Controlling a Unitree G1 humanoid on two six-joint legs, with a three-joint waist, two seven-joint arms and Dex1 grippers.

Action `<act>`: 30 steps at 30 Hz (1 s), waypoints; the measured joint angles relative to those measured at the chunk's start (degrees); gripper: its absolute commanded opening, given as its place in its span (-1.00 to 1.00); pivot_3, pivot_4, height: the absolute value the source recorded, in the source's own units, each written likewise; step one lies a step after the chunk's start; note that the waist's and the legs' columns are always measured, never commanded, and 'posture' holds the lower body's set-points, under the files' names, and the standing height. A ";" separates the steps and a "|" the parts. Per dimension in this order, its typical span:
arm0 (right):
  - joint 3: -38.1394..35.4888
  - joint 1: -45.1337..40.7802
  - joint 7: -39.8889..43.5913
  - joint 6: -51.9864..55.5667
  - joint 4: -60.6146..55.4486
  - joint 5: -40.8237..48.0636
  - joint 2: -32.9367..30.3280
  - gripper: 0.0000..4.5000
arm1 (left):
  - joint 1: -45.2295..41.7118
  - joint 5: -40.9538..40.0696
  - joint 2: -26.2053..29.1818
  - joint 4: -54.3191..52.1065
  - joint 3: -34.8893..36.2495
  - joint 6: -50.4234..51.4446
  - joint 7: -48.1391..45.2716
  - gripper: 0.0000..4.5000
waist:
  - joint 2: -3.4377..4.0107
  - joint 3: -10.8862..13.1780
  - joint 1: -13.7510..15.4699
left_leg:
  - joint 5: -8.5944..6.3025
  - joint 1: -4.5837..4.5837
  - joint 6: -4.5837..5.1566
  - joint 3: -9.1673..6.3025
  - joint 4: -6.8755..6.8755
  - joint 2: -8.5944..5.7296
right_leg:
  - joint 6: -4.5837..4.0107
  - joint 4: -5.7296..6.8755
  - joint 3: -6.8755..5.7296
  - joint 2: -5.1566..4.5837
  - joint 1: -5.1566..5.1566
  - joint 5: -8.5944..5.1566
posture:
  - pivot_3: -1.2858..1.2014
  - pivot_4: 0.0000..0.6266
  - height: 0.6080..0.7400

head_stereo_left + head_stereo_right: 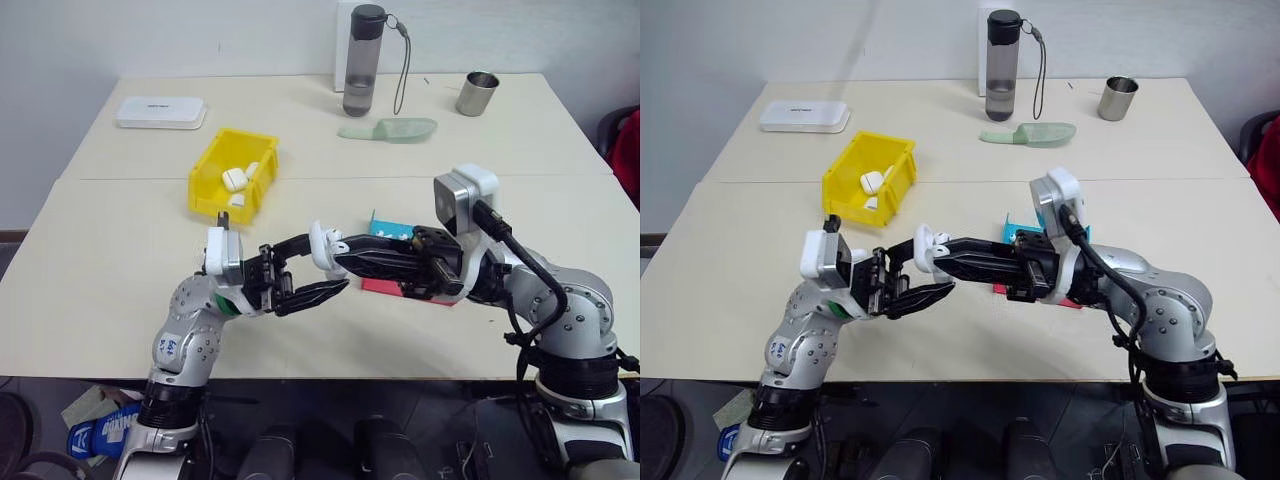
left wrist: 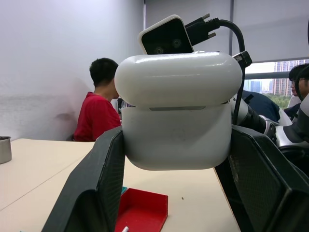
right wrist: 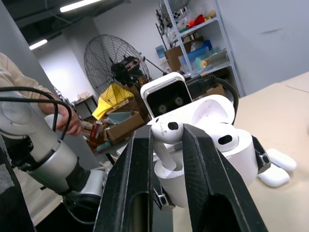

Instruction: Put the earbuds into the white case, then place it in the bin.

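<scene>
The white case [image 2: 176, 140] hangs in the air over the table's front part, with my left gripper [image 1: 322, 264] shut on its body. Its lid [image 3: 212, 108] stands open, and one earbud [image 3: 225, 140] sits in a socket inside. My right gripper [image 3: 168, 131] reaches in from the right and is shut on a second earbud [image 3: 164, 150], held right at the case's open top. The yellow bin [image 1: 209, 170] stands on the table behind and to the left, with other white cases [image 1: 235, 179] lying inside.
A red-and-blue tray [image 1: 388, 229] lies under my right arm. At the back stand a flat white box [image 1: 160, 112], a water bottle [image 1: 362, 60], a metal cup [image 1: 478, 93] and a green scoop [image 1: 390, 130]. A person in red [image 2: 96, 116] sits beyond the table.
</scene>
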 measured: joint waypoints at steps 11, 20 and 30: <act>1.47 0.58 0.76 -1.40 -0.34 -3.71 -1.61 -0.47 | 0.03 1.16 -0.81 1.80 -0.43 -0.04 0.01 0.23 | -0.01 0.00 0.01 | 0.00 0.00 0.00 0.00 -0.01 0.00 | 0.00 -0.04 0.01 0.00 0.00 0.00 | 0.03 -0.52 1.00; -3.59 2.72 4.31 1.22 -1.89 -0.84 -11.71 0.86 | 0.22 0.96 -0.71 1.65 0.86 -1.12 -0.17 0.23 | -0.06 0.04 0.83 | 0.00 -0.02 0.05 -0.01 -0.02 -0.01 | 0.01 -0.29 -0.02 -0.01 0.12 0.01 | 0.03 -0.52 1.00; -8.88 8.26 8.05 -4.05 -1.05 -6.18 -16.34 0.41 | -0.13 9.22 6.17 2.77 -0.72 -2.11 0.47 0.23 | -0.09 0.04 1.44 | 0.01 0.02 0.07 0.07 -0.03 0.00 | 0.01 -0.31 0.03 0.02 0.16 0.01 | 0.03 -0.52 1.00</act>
